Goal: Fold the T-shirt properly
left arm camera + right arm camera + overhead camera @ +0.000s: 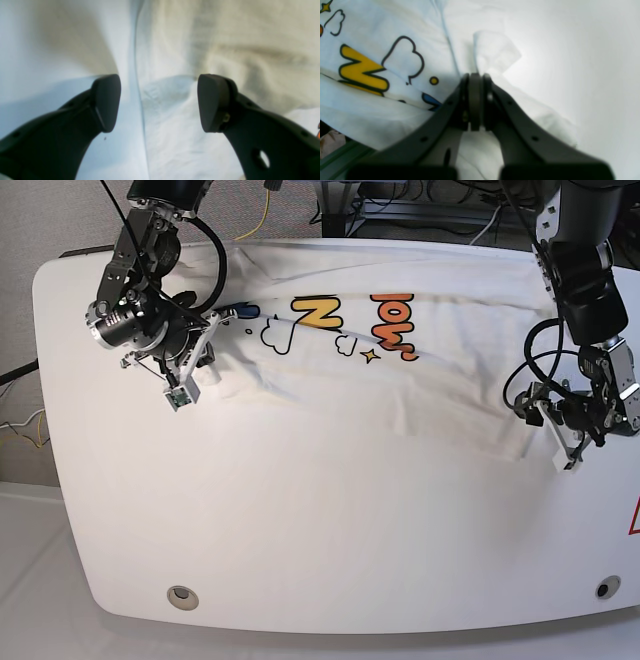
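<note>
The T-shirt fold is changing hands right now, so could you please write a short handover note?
Right gripper: shut on a pinch of the T-shirt at its edge.
Left gripper: open, its fingers astride the opposite edge, holding nothing.
T-shirt: spread across the far half of the table, print up, wrinkled.
Done: one side gripped.
Left: close the left gripper on the cloth, then probably fold and smooth.

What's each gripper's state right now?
Left gripper: open, empty, poised over the T-shirt edge.
Right gripper: shut on a pinch of T-shirt fabric beside the print.
</note>
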Controlling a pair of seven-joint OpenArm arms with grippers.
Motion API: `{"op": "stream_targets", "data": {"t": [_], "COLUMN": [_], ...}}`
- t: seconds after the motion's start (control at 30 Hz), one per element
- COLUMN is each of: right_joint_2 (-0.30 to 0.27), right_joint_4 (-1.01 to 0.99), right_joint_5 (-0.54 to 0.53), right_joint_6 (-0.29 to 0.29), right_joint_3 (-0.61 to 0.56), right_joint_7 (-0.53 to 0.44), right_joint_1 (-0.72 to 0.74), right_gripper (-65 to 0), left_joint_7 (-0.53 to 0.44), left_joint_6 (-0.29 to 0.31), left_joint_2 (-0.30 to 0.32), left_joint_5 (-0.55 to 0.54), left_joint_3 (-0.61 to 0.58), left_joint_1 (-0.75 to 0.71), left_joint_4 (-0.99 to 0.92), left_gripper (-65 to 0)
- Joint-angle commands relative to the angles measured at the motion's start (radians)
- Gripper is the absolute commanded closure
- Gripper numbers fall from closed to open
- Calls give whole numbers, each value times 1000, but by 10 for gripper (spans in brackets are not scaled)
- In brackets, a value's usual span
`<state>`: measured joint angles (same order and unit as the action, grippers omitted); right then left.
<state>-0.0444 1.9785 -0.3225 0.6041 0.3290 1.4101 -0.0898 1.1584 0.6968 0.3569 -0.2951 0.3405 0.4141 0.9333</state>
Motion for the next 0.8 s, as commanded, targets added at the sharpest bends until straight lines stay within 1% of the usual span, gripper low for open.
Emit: {"op": "stream_targets", "data": {"t": [0.0, 0.1, 0.43, 0.57, 0.77], "right_joint_2": [-7, -7, -25, -25, -25], "right_joint_4": [22, 22, 22, 22, 22], "right_joint_5": [-13, -13, -10, -8, -8], "right_joint_6": [4, 4, 3, 3, 3], "right_joint_3": [2, 0, -77, -80, -80], "right_joint_7": [-14, -14, -14, -14, -14], "right_joint_1": [11, 11, 11, 11, 11], "right_gripper": [0, 0, 0, 0, 0], "left_joint_7": [9, 7, 7, 7, 7], "left_joint_6": [1, 1, 1, 1, 1], "left_joint_2": [3, -3, -83, -101, -115], "left_joint_5": [-16, -17, -19, -17, -19], "left_joint_3": [-1, -1, -1, -5, -44], "left_joint_1": [16, 16, 13, 13, 13], "left_joint_4": [-7, -13, -12, -12, -12], "left_gripper": [-454, -454, -454, -454, -454]}}
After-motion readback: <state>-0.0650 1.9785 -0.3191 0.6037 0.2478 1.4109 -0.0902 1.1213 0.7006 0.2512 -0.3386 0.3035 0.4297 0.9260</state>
